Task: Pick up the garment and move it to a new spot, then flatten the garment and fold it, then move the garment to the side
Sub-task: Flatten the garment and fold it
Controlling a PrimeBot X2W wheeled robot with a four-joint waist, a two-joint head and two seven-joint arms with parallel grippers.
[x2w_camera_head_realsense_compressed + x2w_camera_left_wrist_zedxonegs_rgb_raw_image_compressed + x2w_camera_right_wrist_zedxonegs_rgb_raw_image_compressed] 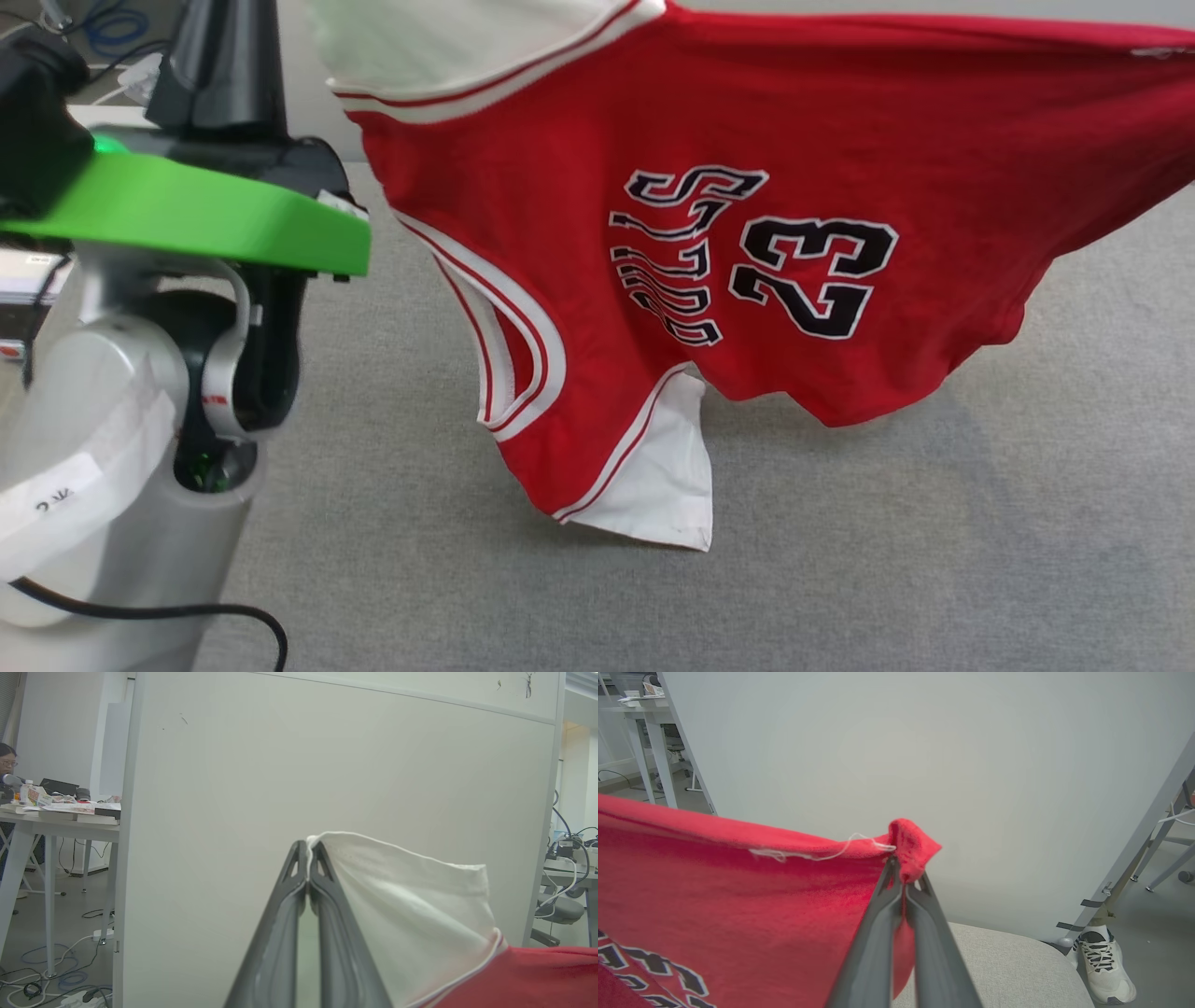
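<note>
Panelling, one pale partition (327, 765), stands upright behind the whole scene. To one side of it in the left wrist view is a cluttered desk (60, 826) with a person seated at its far end. Below lies the grey, cloth-covered tabletop (934, 560).

The garment (934, 140) hangs in the air above the tabletop, stretched between the two hands. Its long axis runs across the head view, with the collar end toward the robot's left and the hem toward its right. The printed side faces the head camera, so "23" and the lettering beside it read turned on their side. The upper edge is pulled fairly taut and the rest sags. One white sleeve (653, 485) droops lowest (whether its tip touches the tabletop I cannot tell).

The robot's left arm (187, 215), pale with a green cover, stands just beside the collar end.

The left hand (308, 851) is clenched on the edge of the other white sleeve. The right hand (905, 877) is clenched on a red corner of the hem.

A white shoe (1104, 966) stands on the floor past the tabletop's rounded corner. A loose white thread (822, 855) trails along the upper edge near the right hand.
</note>
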